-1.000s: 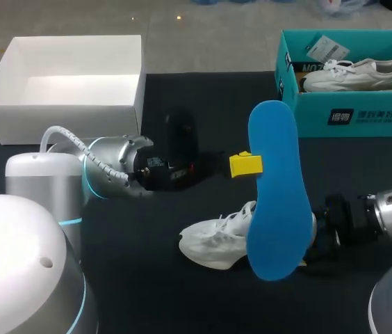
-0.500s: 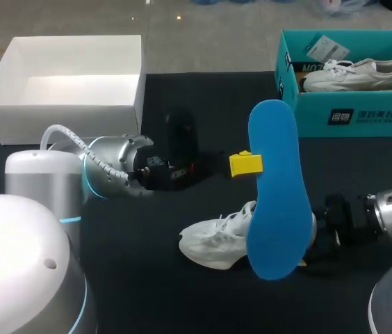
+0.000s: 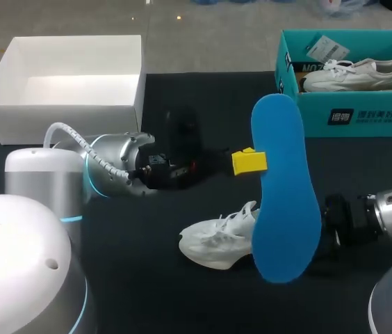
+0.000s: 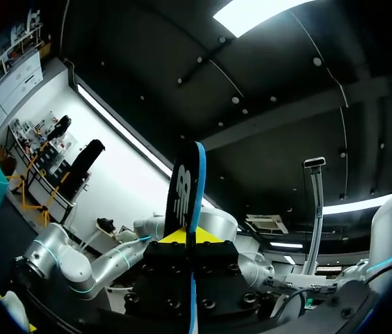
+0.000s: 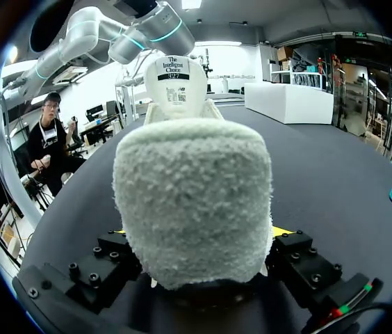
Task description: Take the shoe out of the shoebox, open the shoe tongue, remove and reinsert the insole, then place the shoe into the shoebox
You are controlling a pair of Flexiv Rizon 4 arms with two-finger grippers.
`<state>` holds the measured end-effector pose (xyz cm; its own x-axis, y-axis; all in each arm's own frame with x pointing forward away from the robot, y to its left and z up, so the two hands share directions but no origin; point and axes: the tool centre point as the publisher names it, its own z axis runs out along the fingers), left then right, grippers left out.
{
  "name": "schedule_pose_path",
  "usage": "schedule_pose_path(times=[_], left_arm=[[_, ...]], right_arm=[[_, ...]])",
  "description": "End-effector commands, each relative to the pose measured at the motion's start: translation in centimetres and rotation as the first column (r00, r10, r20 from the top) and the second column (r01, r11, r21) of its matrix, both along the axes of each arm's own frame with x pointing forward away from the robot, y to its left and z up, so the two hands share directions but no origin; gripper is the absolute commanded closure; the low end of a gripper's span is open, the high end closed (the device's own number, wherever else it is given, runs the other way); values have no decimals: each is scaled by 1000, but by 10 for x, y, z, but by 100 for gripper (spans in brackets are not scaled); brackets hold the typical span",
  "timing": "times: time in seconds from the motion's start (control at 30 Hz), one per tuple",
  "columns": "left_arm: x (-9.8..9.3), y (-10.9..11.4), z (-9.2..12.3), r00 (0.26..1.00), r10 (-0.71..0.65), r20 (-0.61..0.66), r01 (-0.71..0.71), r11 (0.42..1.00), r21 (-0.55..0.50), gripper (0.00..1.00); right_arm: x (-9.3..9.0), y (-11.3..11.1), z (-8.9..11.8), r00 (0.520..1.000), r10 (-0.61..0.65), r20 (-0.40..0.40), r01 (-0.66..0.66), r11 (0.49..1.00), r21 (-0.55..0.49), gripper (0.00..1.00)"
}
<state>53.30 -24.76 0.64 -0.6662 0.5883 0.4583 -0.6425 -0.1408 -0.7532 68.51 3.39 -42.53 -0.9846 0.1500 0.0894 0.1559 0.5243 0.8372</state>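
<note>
Blue insole: out of the shoe, held in the air over the table and leaning a little. Its rounded heel end is towards the far side. From the head view it hides the shoe's heel. The left wrist view shows it edge-on, rising straight out from between the fingers.
Left gripper: closed on the insole about midway along one long edge. One yellow tip lies flat on the face that shows and the other is hidden behind it.
White shoe: standing on its sole on the black table, toe towards my left, well apart from the shoebox.
Right gripper: spread wide, with the shoe's fuzzy heel collar filling the gap and a finger against each side.
Teal shoebox: open, at the table's far right, with a second white sneaker lying inside.
White box: open, at the far left.
</note>
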Motion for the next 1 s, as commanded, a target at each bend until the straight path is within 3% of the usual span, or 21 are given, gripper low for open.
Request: schedule_pose_path(times=[0.03, 0.37, 0.8, 0.97, 1.0], left_arm=[[-8, 2, 9, 1000, -9, -20, 10, 1000, 18, 100], [-18, 16, 10, 999, 32, -32, -30, 997, 71, 100], [-18, 16, 10, 999, 32, -32, -30, 997, 71, 100], [-18, 16, 10, 999, 32, -32, -30, 997, 71, 100], [-18, 16, 10, 999, 32, -32, -30, 997, 71, 100]], right_arm=[[-1, 0, 0, 1000, -2, 2, 2, 1000, -3, 100], [-1, 0, 0, 1000, -2, 2, 2, 1000, -3, 100], [-1, 0, 0, 1000, -2, 2, 2, 1000, -3, 100], [6, -9, 8, 1000, 5, -6, -5, 998, -59, 100], [8, -11, 11, 1000, 10, -9, -11, 998, -66, 88]])
